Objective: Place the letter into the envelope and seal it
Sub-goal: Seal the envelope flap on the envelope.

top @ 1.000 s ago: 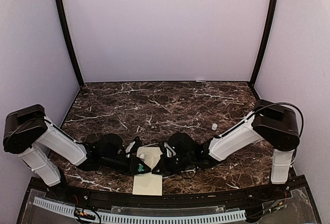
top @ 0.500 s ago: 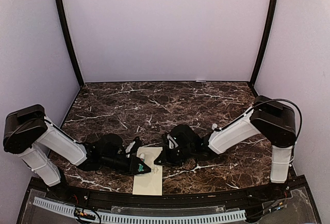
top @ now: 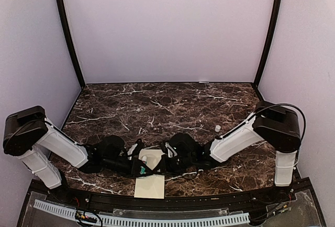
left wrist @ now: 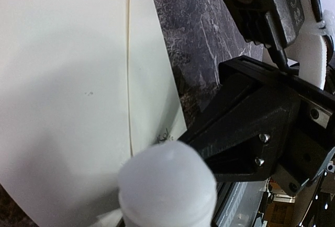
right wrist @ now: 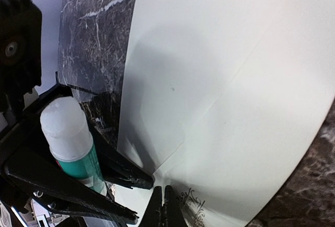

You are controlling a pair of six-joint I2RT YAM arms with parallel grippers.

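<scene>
The cream envelope lies flat at the table's near edge, flap side up, with a fold line and a small dark emblem. The letter is hidden. My left gripper is shut on a glue stick with a green body and a white top, which hangs just above the envelope's far end. My right gripper is shut with nothing in it. Its tips rest on the envelope beside the emblem, close to the glue stick. In the left wrist view the right gripper comes in from the right.
A small white cap-like piece stands on the dark marble table just beyond the right arm. The black front rail runs just below the envelope. Lilac walls close off the back and both sides.
The right gripper drew back to the right half a second ago and has come back onto the envelope. The left gripper and the glue stick have stayed put.
</scene>
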